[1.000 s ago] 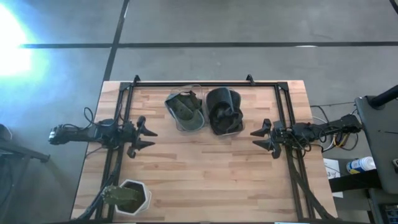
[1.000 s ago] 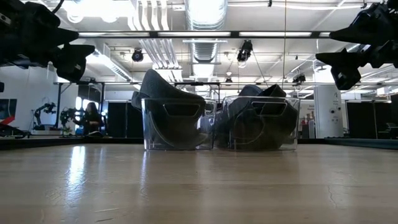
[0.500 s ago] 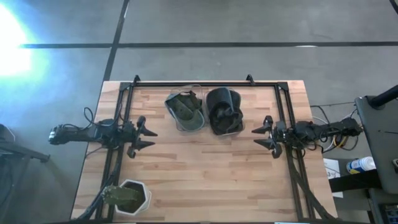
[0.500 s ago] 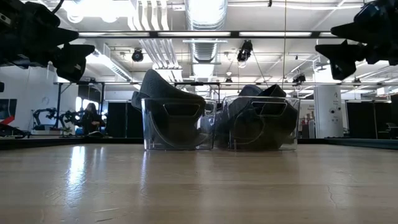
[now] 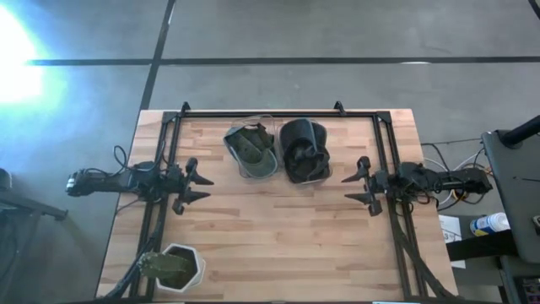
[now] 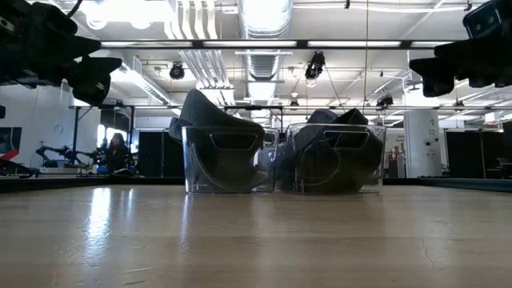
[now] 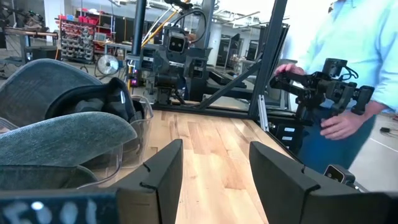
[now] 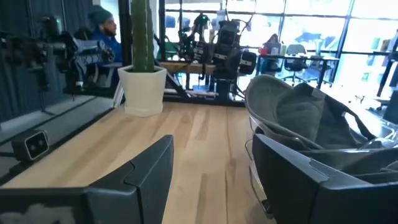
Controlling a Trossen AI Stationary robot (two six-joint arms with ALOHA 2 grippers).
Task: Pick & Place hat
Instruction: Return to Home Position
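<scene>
Two clear bins stand side by side at the table's far middle. The left bin (image 5: 251, 152) holds an olive-grey hat (image 6: 214, 120), which sticks up above the rim. The right bin (image 5: 304, 152) holds a dark hat (image 6: 336, 120). My left gripper (image 5: 208, 188) hovers open and empty left of the bins; the olive-grey hat (image 7: 62, 140) also shows in its wrist view. My right gripper (image 5: 344, 189) hovers open and empty right of the bins; the dark hat (image 8: 311, 118) also shows in its wrist view. Both grippers hang well above the table in the low view.
A cactus in a white pot (image 5: 173, 268) stands at the near left corner. A black frame (image 5: 261, 112) runs along the far and side edges. A person in a light blue shirt (image 7: 354, 50) stands beyond the table's near side. Bare wood lies in front of the bins.
My right gripper has turned a little. The hats and bins have kept still.
</scene>
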